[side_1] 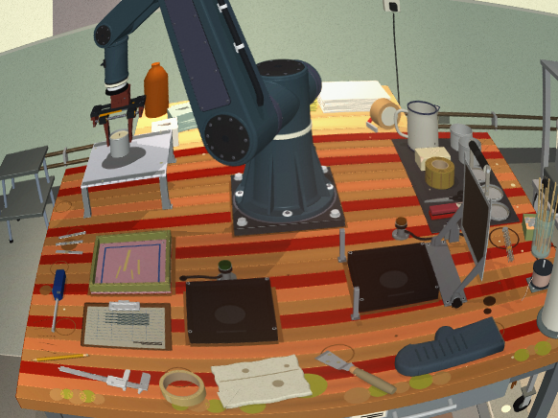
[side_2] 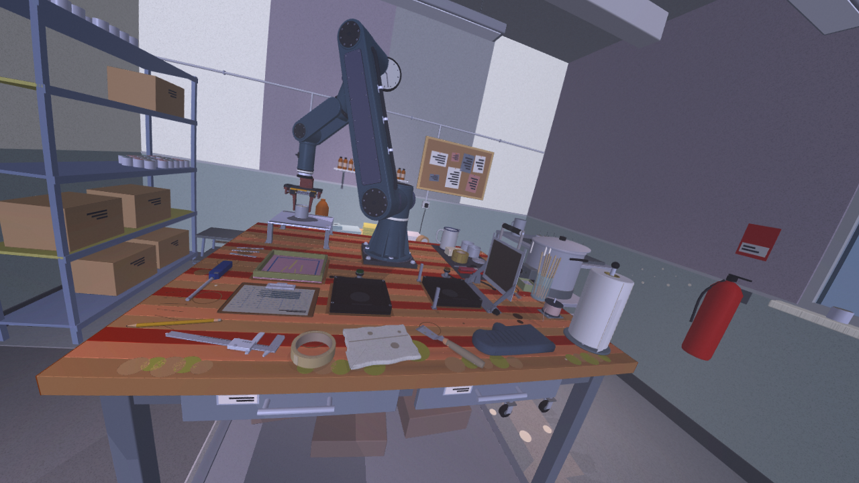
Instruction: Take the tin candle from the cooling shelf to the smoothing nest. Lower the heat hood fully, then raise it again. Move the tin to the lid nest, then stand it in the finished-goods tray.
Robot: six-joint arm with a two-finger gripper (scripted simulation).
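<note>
The grey tin candle [side_1: 119,143] stands upright on the small metal cooling shelf [side_1: 128,162] at the far left corner of the bench. My gripper [side_1: 119,132] comes straight down over the tin and grips it, one finger on each side of its upper part. The smoothing nest [side_1: 392,280] is a dark plate on the right with the heat hood [side_1: 474,218] raised on its hinge beside it. The lid nest [side_1: 231,312] is a second dark plate near the front middle. The finished-goods tray [side_1: 130,262] sits left of it, green-rimmed with a pink floor.
Behind the shelf stands an orange bottle [side_1: 156,89], close to my gripper. My own base [side_1: 286,191] fills the bench's middle. A clipboard [side_1: 126,326], tape roll [side_1: 182,387], cloth [side_1: 261,380], scraper [side_1: 355,370] and mitt [side_1: 448,346] lie along the front edge.
</note>
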